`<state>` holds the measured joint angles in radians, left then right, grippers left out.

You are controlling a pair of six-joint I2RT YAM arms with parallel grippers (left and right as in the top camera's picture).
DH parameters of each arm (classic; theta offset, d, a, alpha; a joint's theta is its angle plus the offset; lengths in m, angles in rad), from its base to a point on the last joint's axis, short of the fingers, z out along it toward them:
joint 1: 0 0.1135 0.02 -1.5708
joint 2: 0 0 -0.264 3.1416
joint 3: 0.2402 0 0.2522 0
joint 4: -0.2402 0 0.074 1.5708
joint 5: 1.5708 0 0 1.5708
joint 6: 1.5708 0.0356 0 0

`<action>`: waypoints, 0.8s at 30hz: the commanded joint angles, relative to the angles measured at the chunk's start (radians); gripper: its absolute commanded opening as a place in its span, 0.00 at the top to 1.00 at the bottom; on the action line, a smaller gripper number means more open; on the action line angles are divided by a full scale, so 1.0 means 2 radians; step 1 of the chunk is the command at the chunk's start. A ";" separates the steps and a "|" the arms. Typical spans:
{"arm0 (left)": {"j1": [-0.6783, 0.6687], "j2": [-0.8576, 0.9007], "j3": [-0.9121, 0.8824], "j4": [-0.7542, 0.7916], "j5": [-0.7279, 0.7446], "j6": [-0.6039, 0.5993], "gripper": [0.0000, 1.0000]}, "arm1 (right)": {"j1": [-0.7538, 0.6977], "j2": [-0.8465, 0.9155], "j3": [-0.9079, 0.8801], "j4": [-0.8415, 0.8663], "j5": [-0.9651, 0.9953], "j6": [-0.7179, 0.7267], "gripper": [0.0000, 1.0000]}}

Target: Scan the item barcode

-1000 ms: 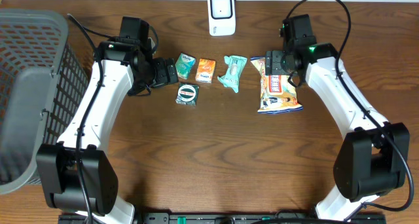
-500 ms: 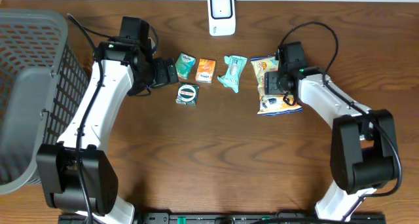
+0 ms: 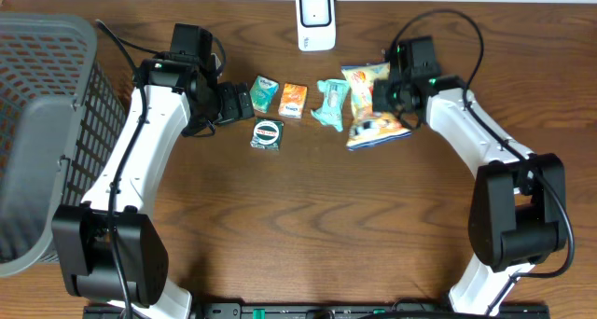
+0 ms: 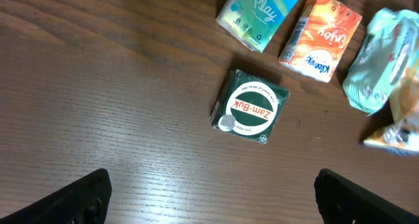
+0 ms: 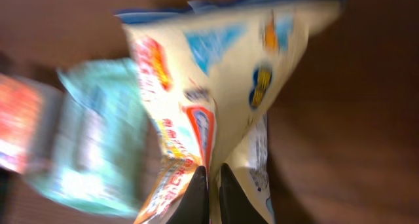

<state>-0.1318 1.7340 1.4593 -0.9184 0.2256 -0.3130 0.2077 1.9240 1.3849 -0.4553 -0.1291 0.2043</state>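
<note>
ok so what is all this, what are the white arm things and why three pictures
Those are two robot arms at a wooden table, each ending in a two-finger gripper. One picture looks down from above; the other two come from cameras on the wrists. The right gripper is shut on a snack bag. The left gripper is open and holds nothing. On the table lie a green pack, an orange pack, a teal wrapper and a Zam-Buk tin. A white scanner stands at the far edge, a grey basket on the left.

Yellow-and-blue crinkled snack bag [image 5: 216,86] motion-blurred in the right wrist view, print unreadable, pale teal wrapped pack [image 4: 386,60] cut by left wrist frame edge
</note>
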 commanded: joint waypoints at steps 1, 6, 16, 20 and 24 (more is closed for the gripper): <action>0.001 0.002 0.006 -0.002 -0.005 0.005 0.02 | 0.002 -0.001 0.038 0.013 -0.034 0.001 0.99; 0.001 0.002 0.006 -0.002 -0.005 0.005 0.02 | 0.001 0.005 0.036 -0.008 -0.008 0.000 0.69; 0.001 0.002 0.006 -0.002 -0.005 0.005 0.02 | 0.016 0.082 0.036 -0.026 0.007 0.000 0.21; 0.001 0.002 0.006 -0.002 -0.005 0.005 0.02 | 0.027 0.121 0.036 -0.026 0.031 -0.006 0.28; 0.001 0.002 0.006 -0.002 -0.005 0.005 0.02 | 0.028 0.124 0.036 -0.031 0.040 -0.003 0.81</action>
<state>-0.1318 1.7340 1.4593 -0.9180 0.2260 -0.3130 0.2596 2.1342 1.4643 -0.5022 -0.0780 0.1959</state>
